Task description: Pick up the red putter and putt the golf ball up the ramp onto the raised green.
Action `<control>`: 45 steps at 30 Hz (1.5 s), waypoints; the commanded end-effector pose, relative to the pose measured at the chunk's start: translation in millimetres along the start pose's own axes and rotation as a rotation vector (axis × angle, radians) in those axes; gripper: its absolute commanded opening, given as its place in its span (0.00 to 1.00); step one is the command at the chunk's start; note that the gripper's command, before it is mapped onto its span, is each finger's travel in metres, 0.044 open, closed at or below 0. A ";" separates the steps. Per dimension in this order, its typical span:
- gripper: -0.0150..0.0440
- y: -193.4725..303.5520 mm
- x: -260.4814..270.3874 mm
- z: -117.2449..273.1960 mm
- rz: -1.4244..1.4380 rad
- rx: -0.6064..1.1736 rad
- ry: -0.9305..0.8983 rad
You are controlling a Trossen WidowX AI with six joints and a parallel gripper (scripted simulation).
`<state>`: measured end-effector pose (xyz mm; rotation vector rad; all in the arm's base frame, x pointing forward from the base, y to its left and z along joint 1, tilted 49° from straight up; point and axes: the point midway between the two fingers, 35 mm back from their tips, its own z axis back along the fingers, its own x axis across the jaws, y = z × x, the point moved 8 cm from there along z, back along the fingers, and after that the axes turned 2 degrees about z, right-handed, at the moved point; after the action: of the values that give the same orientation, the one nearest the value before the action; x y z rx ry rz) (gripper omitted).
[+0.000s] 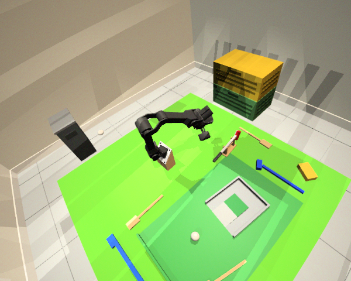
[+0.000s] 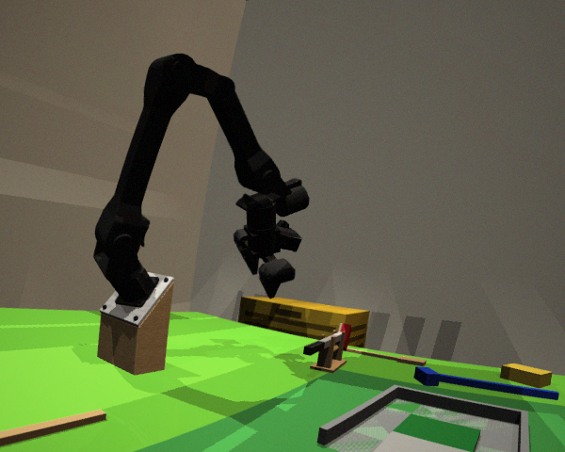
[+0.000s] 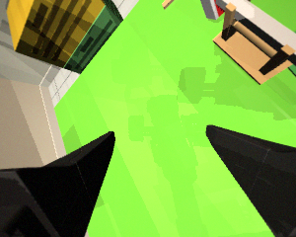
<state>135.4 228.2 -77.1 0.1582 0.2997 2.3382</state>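
The red putter, with a red head, white shaft (image 1: 229,144) (image 3: 278,24) and black grip (image 2: 314,347), rests on a small wooden stand (image 1: 230,150) (image 2: 328,366) (image 3: 249,55). My gripper (image 2: 263,284) (image 3: 160,131) is open and empty, pointing down. It is high above the mat, on the robot-base side of the stand, which shows at the upper right of the wrist view. The white golf ball (image 1: 195,236) lies on the darker green area. The green square (image 1: 235,204) (image 2: 438,431) sits inside a grey-walled frame, with a pale ramp (image 1: 224,213) on the ball's side.
A blue mallet (image 1: 281,177) (image 2: 487,384), a yellow block (image 1: 307,171) (image 2: 524,374) and a wooden paddle (image 1: 265,143) lie beyond the stand. Yellow and green crates (image 1: 239,81) (image 3: 59,30) stand behind. Another paddle (image 1: 133,222) and blue mallet (image 1: 124,257) lie at the near left.
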 end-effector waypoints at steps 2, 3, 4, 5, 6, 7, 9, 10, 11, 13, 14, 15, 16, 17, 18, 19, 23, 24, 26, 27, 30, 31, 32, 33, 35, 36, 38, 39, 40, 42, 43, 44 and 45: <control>1.00 -30.5 -67.3 9.9 0.296 0.070 0.175; 1.00 -32.8 -77.7 11.1 0.340 0.093 0.195; 1.00 -35.3 -88.1 12.1 0.384 0.117 0.213; 1.00 -37.5 -98.6 13.0 0.429 0.144 0.230; 1.00 -39.2 -109.4 14.0 0.474 0.172 0.244; 1.00 -40.6 -120.2 15.0 0.519 0.203 0.256; 1.00 -42.3 -142.3 16.9 0.611 0.270 0.273; 1.00 -42.5 -150.9 17.6 0.646 0.297 0.277; 1.00 -42.5 -154.8 17.9 0.662 0.309 0.278; 1.00 -42.5 -155.6 18.0 0.666 0.312 0.279; 1.00 -41.2 -153.4 17.3 0.666 0.312 0.279; 1.00 -39.9 -151.3 16.7 0.666 0.312 0.278; 1.00 -39.9 -151.3 16.7 0.666 0.312 0.278; 1.00 -39.9 -151.3 16.7 0.666 0.312 0.278; 1.00 -39.9 -151.3 16.7 0.666 0.312 0.278; 1.00 -39.9 -151.3 16.7 0.666 0.312 0.278; 1.00 -34.5 -159.4 4.5 0.666 0.313 0.279; 1.00 -32.2 -162.4 0.0 0.666 0.313 0.279; 1.00 -31.5 -163.3 -1.8 0.666 0.313 0.279; 1.00 -31.5 -163.2 -1.9 0.666 0.313 0.279; 1.00 -29.8 -165.6 -5.8 0.666 0.313 0.279; 1.00 -28.1 -167.8 -9.3 0.665 0.313 0.279; 1.00 -25.6 -170.8 -14.2 0.665 0.314 0.279; 1.00 -23.1 -173.6 -18.8 0.665 0.314 0.280; 1.00 -22.3 -174.5 -20.4 0.665 0.314 0.280; 1.00 -22.3 -174.5 -20.4 0.665 0.314 0.280; 1.00 -22.0 -174.9 -21.1 0.665 0.314 0.280; 1.00 -21.7 -175.3 -21.7 0.665 0.314 0.280; 1.00 -21.3 -175.9 -22.6 0.665 0.314 0.280; 1.00 -20.3 -177.2 -24.7 0.665 0.314 0.280; 1.00 -19.7 -178.0 -26.0 0.665 0.314 0.280; 1.00 -19.1 -178.8 -27.2 0.665 0.314 0.280; 1.00 -18.4 -179.5 -28.5 0.665 0.315 0.280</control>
<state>271.0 113.2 -110.9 0.0793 0.8531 2.9595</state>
